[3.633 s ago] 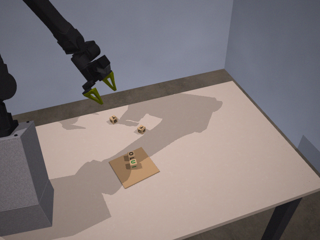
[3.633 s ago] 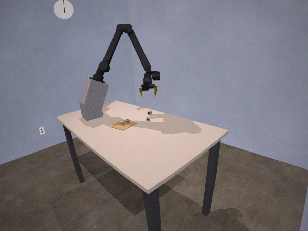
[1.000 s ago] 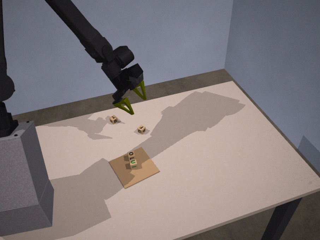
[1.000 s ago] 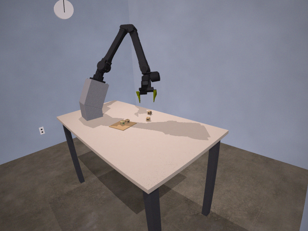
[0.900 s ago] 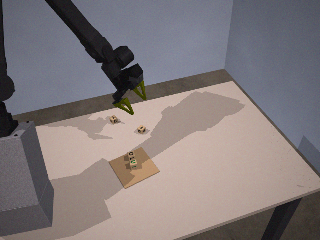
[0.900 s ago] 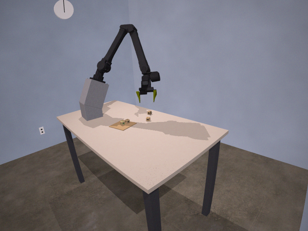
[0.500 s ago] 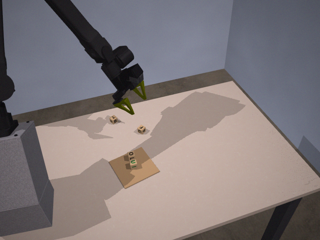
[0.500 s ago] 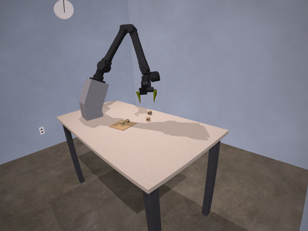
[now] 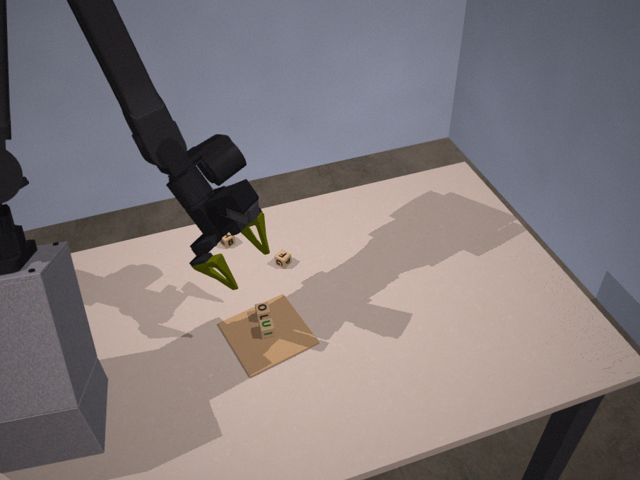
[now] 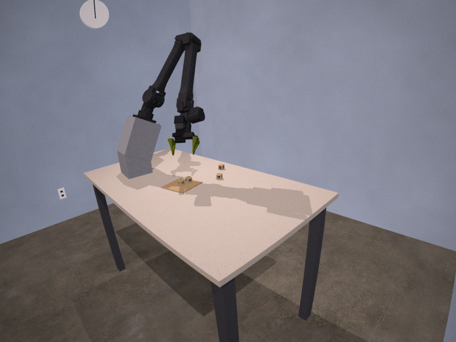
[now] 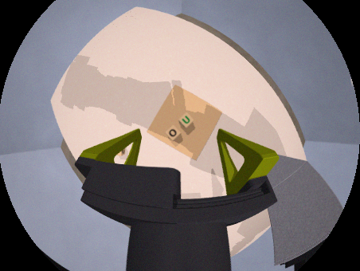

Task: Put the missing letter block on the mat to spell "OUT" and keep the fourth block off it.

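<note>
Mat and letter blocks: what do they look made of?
Mat: thin, flat, matte tan sheet, probably cardboard or cork; its edge shows barely any thickness. Blocks: pale beige cubes with dark or green printed letters, likely wood, though no grain is visible.

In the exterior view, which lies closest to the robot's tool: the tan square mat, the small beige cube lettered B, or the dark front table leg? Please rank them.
1. Tan square mat: almost straight below the open tool.
2. Small beige cube lettered B: off to the picture's right.
3. Dark front table leg: far end, lowest.

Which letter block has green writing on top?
The U block on the mat. Its top letter is green; the O block beside it shows a black letter.
</note>
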Robot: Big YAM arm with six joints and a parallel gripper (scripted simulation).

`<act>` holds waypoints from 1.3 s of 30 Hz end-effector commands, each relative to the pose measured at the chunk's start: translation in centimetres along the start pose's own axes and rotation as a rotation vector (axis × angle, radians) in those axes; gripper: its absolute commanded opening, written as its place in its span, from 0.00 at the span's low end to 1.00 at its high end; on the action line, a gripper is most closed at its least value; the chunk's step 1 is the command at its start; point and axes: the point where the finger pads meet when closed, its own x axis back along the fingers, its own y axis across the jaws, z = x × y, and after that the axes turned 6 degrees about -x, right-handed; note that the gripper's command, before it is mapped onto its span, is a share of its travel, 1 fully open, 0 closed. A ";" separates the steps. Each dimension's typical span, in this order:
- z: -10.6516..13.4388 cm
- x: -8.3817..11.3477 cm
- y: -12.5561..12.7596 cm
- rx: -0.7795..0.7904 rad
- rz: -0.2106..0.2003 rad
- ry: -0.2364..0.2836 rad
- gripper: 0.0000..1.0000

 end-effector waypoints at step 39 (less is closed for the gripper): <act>0.2 0.4 2.4 0.050 -0.060 -0.005 1.00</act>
